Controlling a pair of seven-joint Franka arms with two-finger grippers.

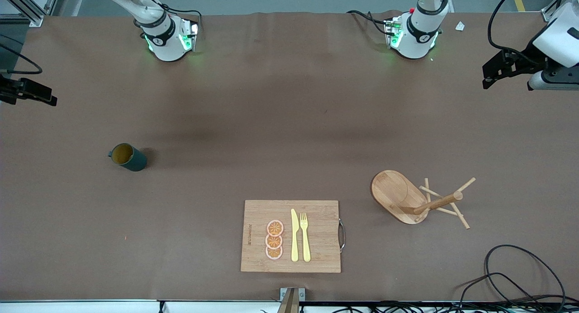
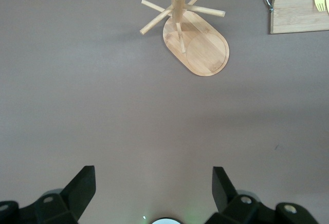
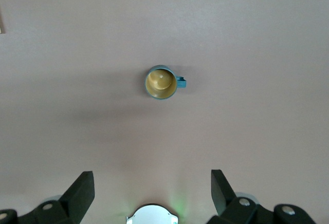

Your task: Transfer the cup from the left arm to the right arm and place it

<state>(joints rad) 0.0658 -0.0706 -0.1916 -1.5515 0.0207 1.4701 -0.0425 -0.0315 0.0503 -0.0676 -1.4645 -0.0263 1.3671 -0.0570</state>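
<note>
The cup (image 1: 128,157) stands upright on the bench (image 1: 271,123) toward the right arm's end, alone, its yellow inside showing and its small handle pointing toward that end of the bench. No tool touches it.

The right tool (image 1: 31,92) hangs at the edge of the front view over the right arm's end of the bench, well apart from the cup. In the right wrist view its fingers (image 3: 79,190) are spread wide and empty, with the cup (image 3: 161,82) on the bare bench between and ahead of them.

The left tool (image 1: 502,71) hangs over the left arm's end of the bench. Its fingers (image 2: 82,185) are likewise spread and hold nothing; its wrist view looks down on a wooden mug tree (image 2: 193,36).

The tree (image 1: 418,200) stands on an oval base, nearer the front camera than the left tool. Beside it, at the middle of the bench's near edge, lies a board (image 1: 316,236) carrying three orange slices (image 1: 274,239), a yellow knife (image 1: 294,236) and a yellow fork (image 1: 305,236).
</note>
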